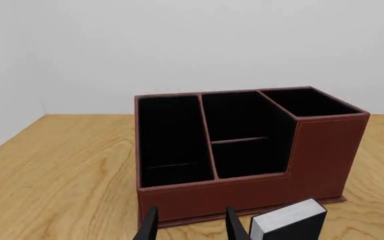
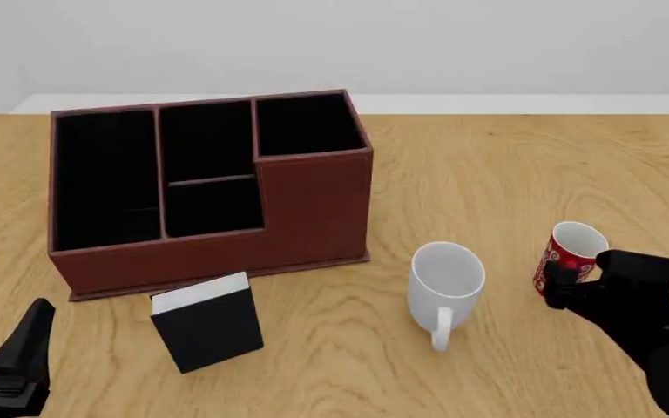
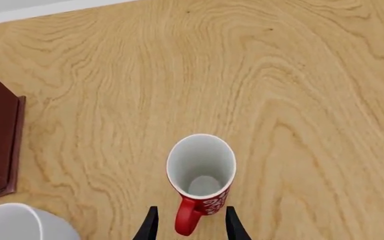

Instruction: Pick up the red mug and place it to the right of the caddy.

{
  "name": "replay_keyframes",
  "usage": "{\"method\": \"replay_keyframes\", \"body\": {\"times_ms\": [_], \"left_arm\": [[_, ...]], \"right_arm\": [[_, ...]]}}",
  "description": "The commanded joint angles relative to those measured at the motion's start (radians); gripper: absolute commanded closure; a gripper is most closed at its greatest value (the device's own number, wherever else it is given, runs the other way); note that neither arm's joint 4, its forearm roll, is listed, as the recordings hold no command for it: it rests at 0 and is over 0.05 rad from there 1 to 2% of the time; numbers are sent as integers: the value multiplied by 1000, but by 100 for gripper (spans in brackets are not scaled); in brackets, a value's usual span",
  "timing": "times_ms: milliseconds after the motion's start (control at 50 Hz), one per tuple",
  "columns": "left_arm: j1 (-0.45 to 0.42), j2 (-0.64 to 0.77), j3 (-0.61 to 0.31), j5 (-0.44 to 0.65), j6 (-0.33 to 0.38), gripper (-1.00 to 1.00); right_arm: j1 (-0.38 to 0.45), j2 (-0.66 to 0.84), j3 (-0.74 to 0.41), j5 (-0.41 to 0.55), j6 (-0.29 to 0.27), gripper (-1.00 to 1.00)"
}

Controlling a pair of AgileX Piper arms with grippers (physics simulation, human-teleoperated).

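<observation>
Red mug (image 3: 201,176) upright on table (image 3: 299,90), well right of caddy (image 2: 201,187), just beyond white mug (image 2: 446,280) from caddy. Right gripper (image 3: 188,224) at mug's near side, fingers apart, straddling handle, not yet clamped. Judgement: ease forward until pads flank handle or wall, squeeze gently, lift straight, keep clear of white mug. Left gripper (image 1: 188,223) parted, holding nothing, near caddy's front beside black box (image 2: 208,323).

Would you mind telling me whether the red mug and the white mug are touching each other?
Apart. The front view shows bare table between the red mug and the white mug; the right wrist view shows the same gap.
</observation>
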Motion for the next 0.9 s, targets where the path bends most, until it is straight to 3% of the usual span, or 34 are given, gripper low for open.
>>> {"method": "replay_keyframes", "body": {"times_ms": [20,380,400,660,900], "left_arm": [[0,0,0,0,0,-100],[0,0,0,0,0,-100],[0,0,0,0,0,-100],[0,0,0,0,0,-100],[0,0,0,0,0,-100]], "right_arm": [[0,28,3,-21,-3,-100],[-1,46,9,-36,-7,-100],[-5,39,12,-35,-14,100],[12,-49,20,15,-40,100],[11,-222,20,114,-118,100]]}}
